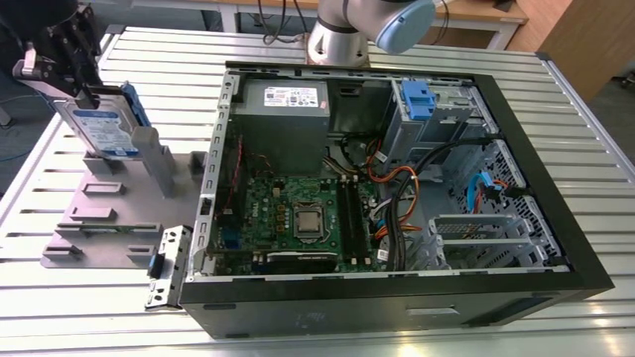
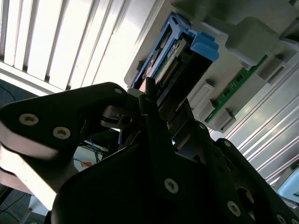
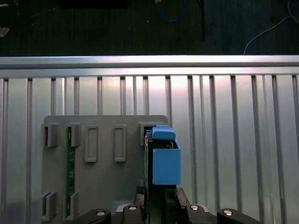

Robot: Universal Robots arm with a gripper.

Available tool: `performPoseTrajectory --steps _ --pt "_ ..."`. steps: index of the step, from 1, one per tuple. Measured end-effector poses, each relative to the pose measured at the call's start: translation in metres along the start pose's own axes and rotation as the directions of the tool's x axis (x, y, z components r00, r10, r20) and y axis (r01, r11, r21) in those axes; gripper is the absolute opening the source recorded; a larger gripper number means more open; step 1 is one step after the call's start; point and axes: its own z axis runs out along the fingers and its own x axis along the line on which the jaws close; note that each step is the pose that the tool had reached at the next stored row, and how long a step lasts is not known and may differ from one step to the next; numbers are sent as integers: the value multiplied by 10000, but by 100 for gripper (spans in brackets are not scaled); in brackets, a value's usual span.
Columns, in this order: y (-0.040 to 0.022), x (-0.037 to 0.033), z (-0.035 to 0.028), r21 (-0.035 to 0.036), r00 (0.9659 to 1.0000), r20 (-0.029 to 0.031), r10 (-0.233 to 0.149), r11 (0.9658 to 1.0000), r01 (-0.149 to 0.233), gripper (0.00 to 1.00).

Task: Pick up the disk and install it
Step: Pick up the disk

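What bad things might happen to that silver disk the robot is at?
1. The disk stands on edge in the grey holder; pulled crooked, its blue bracket might snag there.
2. The tool sits at just one end of the disk, so it may tip or slip.
3. Loose cables crowd the open computer case, and the disk might catch on them.

Metal table [image 1: 79, 297], metal disk [image 1: 100, 130], perhaps plastic bracket [image 3: 167, 161]

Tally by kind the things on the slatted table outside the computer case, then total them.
disk: 1
grey holder plate: 1
green circuit strip: 1
metal bracket: 1
Total: 4
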Motion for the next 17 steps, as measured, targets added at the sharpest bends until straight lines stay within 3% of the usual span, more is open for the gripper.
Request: performPoseTrajectory --steps 17 --pt "3 -3 -58 0 10000 0 0 10000 0 35"
